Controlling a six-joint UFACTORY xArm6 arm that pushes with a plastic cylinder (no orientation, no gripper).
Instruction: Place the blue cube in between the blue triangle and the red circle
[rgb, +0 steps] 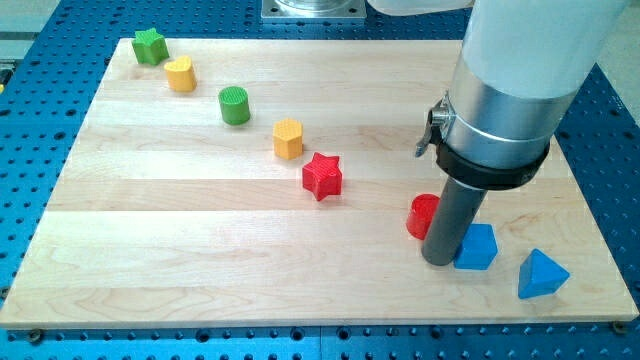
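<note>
The blue cube (479, 247) lies at the view's lower right on the wooden board (200, 250). The blue triangle (541, 274) lies just to its right and a little lower, apart from it. The red circle (422, 215) lies to the cube's left and slightly higher, partly hidden behind my rod. My tip (440, 260) rests on the board between the red circle and the blue cube, touching or nearly touching the cube's left side.
A diagonal row runs from the view's top left toward the middle: green star (150, 46), yellow heart (181, 74), green cylinder (235, 105), yellow hexagon (288, 138), red star (322, 176). The arm's big body (520, 70) hides the top right.
</note>
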